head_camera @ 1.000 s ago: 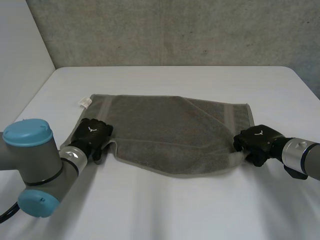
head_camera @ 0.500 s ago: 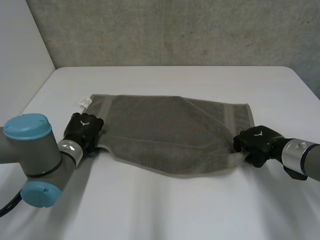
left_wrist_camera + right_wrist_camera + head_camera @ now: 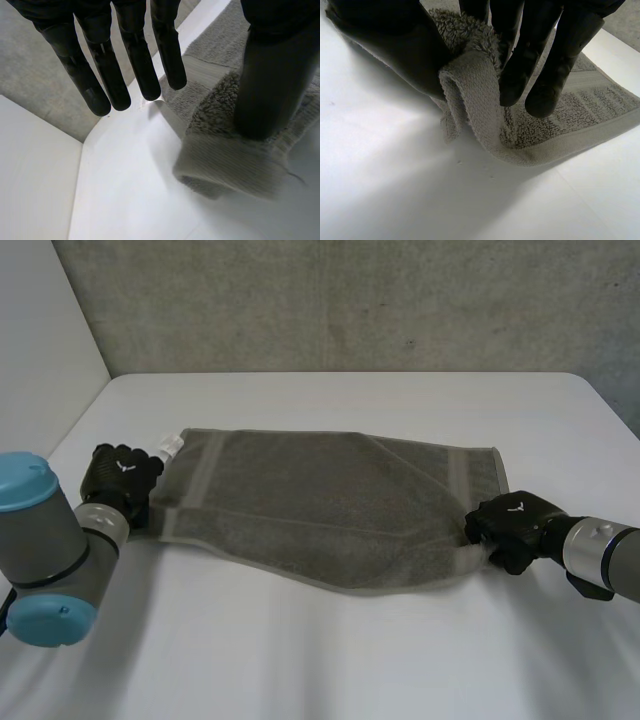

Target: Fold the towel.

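A grey towel (image 3: 330, 505) lies spread on the white table (image 3: 350, 650), with one far right part folded over. My left hand (image 3: 120, 475) is at its near left corner. In the left wrist view the fingers (image 3: 135, 60) are straight and off the cloth, while the thumb (image 3: 272, 75) presses on the bunched towel corner (image 3: 235, 160). My right hand (image 3: 510, 525) is at the near right corner. There the towel edge (image 3: 475, 95) is rolled up and pinched between thumb and curled fingers (image 3: 540, 55).
A small white tag (image 3: 170, 445) sticks out at the towel's far left corner, close to my left hand. A grey wall (image 3: 350, 300) stands behind the table and a white wall (image 3: 40, 360) at its left. Bare tabletop lies in front of the towel.
My left hand has moved left and risen a little, drawing the towel's near left corner outward so that side lies flatter. The right hand has stayed put.
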Robot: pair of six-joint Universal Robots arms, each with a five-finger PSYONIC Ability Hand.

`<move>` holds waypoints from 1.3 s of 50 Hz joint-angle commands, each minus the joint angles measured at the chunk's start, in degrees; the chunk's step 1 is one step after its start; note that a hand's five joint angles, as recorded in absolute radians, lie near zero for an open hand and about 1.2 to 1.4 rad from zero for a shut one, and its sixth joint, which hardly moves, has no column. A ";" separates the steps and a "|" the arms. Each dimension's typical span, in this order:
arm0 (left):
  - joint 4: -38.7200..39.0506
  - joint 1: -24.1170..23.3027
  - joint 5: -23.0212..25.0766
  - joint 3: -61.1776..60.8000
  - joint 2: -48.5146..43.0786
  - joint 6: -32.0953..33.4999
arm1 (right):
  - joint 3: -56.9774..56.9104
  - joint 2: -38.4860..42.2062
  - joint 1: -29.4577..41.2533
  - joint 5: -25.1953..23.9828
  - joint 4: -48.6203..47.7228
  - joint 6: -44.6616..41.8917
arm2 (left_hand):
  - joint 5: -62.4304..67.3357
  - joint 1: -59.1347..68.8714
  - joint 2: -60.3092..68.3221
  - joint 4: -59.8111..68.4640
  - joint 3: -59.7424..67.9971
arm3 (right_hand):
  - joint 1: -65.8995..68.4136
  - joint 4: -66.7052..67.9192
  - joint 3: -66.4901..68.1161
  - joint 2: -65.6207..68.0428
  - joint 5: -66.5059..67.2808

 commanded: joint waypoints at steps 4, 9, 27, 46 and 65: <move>-0.24 0.98 0.51 -2.00 1.02 -0.08 | 0.03 -0.01 -0.09 -0.19 0.05 0.00 | -8.92 0.68 0.66 0.59 0.66 | 3.20 2.60 3.20 3.98 3.70; -0.33 1.24 0.51 -2.88 0.93 -0.08 | 0.03 -0.01 -0.09 -0.10 0.05 -0.09 | -3.71 5.90 5.87 5.80 5.87 | 3.20 2.60 3.20 3.98 3.70; -5.07 2.74 3.76 -8.32 12.60 -0.44 | -0.58 -13.00 -1.66 0.42 2.24 0.44 | 21.16 30.77 30.75 30.67 30.75 | 3.20 2.60 3.20 3.98 3.70; -25.98 13.36 17.37 -15.80 33.72 -0.79 | -1.19 -16.18 -12.21 -5.11 40.13 -26.62 | 21.16 30.77 30.75 30.67 30.75 | 3.20 2.60 3.20 3.98 3.70; -23.00 7.57 15.47 3.06 4.39 -9.56 | -12.96 2.61 -4.14 -1.69 23.89 -11.72 | 21.16 30.77 30.75 30.67 30.75 | 3.20 2.60 3.20 3.98 3.70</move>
